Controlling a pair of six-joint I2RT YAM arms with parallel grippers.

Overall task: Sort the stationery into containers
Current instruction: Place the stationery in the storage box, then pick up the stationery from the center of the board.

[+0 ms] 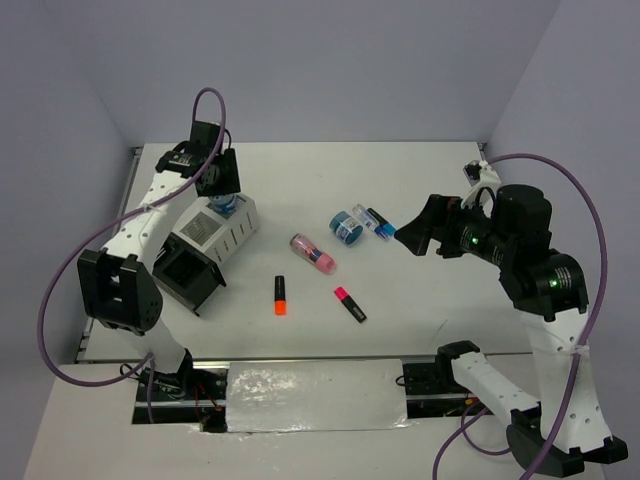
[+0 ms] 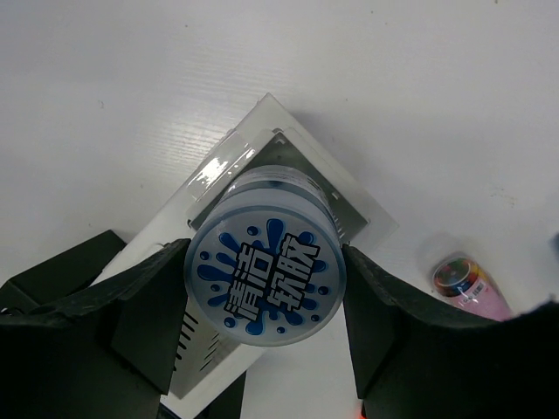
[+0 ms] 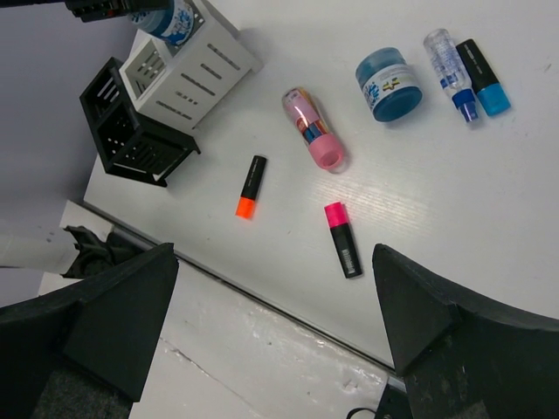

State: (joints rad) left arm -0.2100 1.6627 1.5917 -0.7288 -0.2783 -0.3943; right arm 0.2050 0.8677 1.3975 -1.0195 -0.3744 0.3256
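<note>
My left gripper [image 2: 265, 301] is shut on a round blue patterned jar [image 2: 266, 262] and holds it upright over the far compartment of the white-grey slotted organizer [image 2: 354, 192]. In the top view the jar [image 1: 226, 206] sits at the far end of that organizer [image 1: 222, 236], with the black organizer [image 1: 188, 272] lying beside it. My right gripper [image 3: 272, 262] is open and empty, high over the table's right side [image 1: 410, 238]. On the table lie a second blue jar [image 3: 388, 85], a blue marker [image 3: 482, 64], a pink tube [image 3: 314, 129], an orange highlighter [image 3: 251, 185] and a pink highlighter [image 3: 342, 238].
A small clear bottle with a blue cap [image 3: 450, 61] lies next to the blue marker. A metal strip [image 1: 315, 395] runs along the table's near edge between the arm bases. The pink tube also shows in the left wrist view [image 2: 467, 284].
</note>
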